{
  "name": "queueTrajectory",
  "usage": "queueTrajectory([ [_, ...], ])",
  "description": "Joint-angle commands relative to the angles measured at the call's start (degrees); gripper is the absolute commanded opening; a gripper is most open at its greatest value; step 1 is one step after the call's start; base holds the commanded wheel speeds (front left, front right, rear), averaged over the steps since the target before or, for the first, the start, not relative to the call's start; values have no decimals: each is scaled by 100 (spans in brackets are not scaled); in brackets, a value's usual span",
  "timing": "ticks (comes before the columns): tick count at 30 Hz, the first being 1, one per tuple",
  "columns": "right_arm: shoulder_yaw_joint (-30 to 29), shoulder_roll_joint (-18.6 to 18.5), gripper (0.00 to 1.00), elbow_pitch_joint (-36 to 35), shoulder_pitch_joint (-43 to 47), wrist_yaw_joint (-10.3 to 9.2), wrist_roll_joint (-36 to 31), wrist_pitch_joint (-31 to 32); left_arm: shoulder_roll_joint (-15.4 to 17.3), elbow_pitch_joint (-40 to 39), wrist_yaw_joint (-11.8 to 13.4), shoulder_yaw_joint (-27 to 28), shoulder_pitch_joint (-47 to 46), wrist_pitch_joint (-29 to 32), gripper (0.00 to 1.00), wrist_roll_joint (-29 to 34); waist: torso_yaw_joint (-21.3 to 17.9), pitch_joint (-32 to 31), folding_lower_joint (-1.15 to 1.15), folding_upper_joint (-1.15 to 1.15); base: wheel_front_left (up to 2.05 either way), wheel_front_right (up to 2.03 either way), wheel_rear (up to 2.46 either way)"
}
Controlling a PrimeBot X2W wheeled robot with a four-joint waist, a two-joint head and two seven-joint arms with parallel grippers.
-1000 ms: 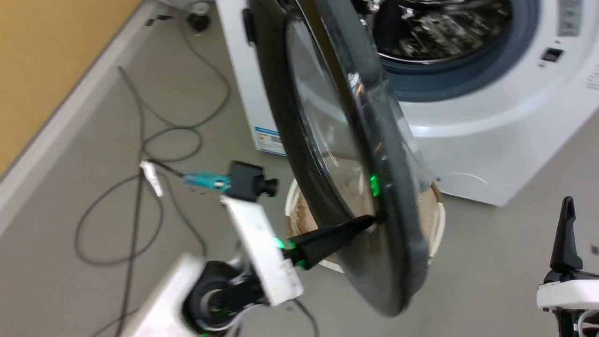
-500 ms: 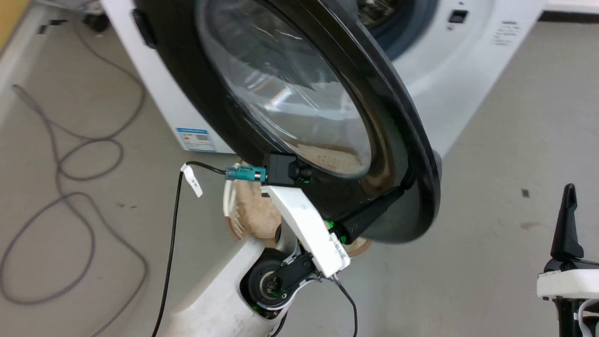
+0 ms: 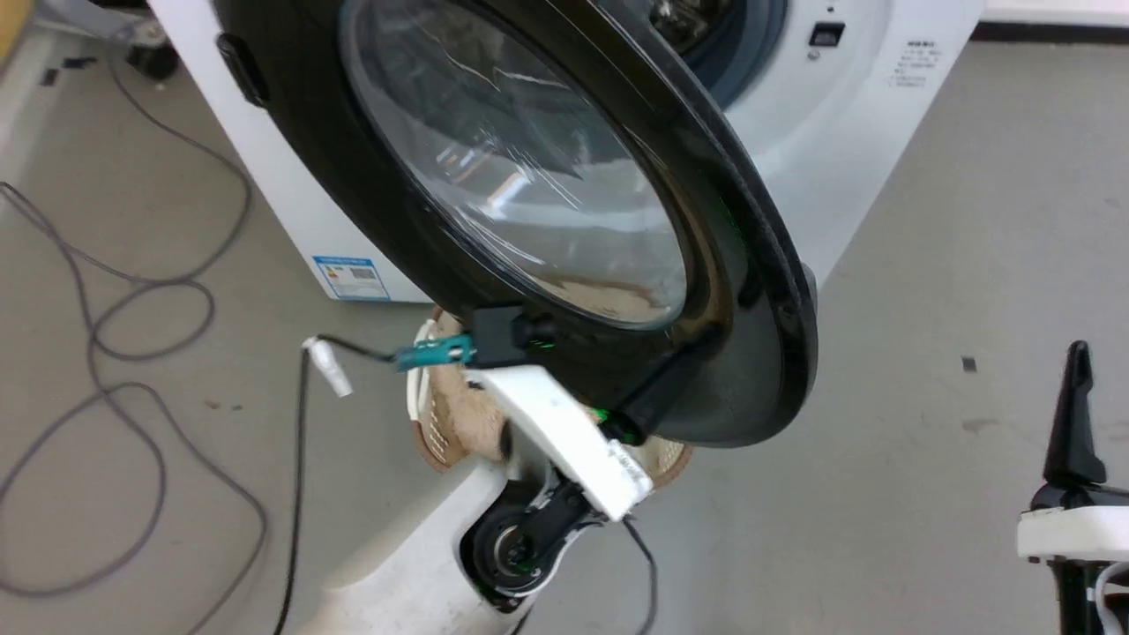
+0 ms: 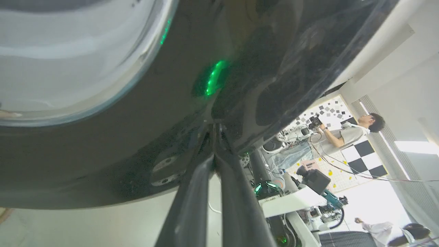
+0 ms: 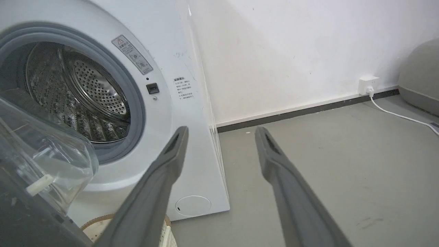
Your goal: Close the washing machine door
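The washing machine door (image 3: 547, 176), with a glossy black rim and a bulging glass window, stands part-way open in front of the white washing machine (image 3: 864, 115). My left gripper (image 3: 701, 346) is shut, and its tips rest against the lower part of the door's outer rim. In the left wrist view the shut left gripper (image 4: 216, 127) meets the black rim of the door (image 4: 137, 137). My right gripper (image 3: 1076, 354) hangs at the lower right, away from the door. In the right wrist view the right gripper (image 5: 222, 132) is open and empty, pointing past the steel drum (image 5: 79, 92) and the door's glass bowl (image 5: 44, 154).
A woven-lined white basket (image 3: 441, 406) sits on the floor under the door. Grey cables (image 3: 115, 353) loop over the floor at the left. A wall socket (image 5: 367, 84) with a white cord is at the right. A person (image 4: 346, 133) stands in the background.
The door has swung from nearly edge-on toward the machine's front, with my shut left gripper staying on its rim. The head camera has shifted. The right gripper has moved a little.
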Motion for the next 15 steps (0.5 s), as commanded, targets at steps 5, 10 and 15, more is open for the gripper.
queueTrajectory([
  [5,-202,-1,100,-343,-47,5,151,-25,357,711,3,4,15,-1266,100,1058,262,-318,0,0,0,0,0],
  [10,-304,-1,100,-793,-176,5,157,-25,325,827,910,786,-47,-1483,100,2979,469,-471,0,0,0,0,0],
  [15,-148,-1,100,-1336,-369,5,-46,-25,191,-35,1720,1812,467,-1486,100,4897,631,-528,0,0,0,0,0],
])
